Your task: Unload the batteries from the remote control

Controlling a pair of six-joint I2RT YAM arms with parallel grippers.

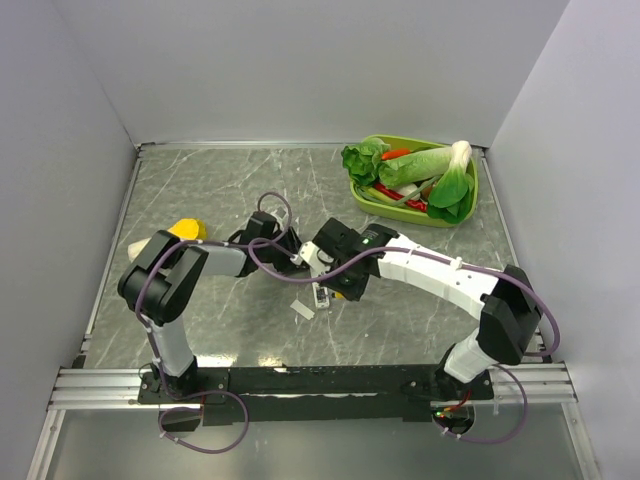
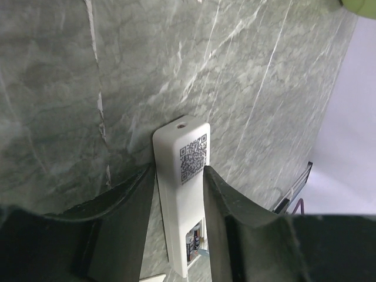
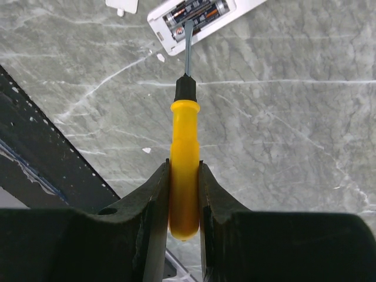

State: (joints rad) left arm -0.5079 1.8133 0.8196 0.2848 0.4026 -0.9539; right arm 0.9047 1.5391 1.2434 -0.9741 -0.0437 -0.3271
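The white remote control (image 2: 185,194) lies back-up on the marble table, a QR label on it and its long recess uncovered. Two dark batteries (image 2: 194,244) with reddish ends sit side by side in that recess. My left gripper (image 2: 179,170) straddles the remote, one finger closing in on each long side. My right gripper (image 3: 184,167) is shut on the yellow handle of a screwdriver (image 3: 184,135). Its metal tip rests on the batteries (image 3: 197,12) inside the remote control (image 3: 167,36). From above, both grippers meet over the remote control (image 1: 321,293) at the table's middle.
A small flat white cover piece (image 1: 302,310) lies just left of the remote's near end. A green basket (image 1: 475,200) of vegetables stands at the back right. A yellow object (image 1: 187,230) sits behind the left arm. The black mounting rail (image 3: 47,158) runs along the near edge.
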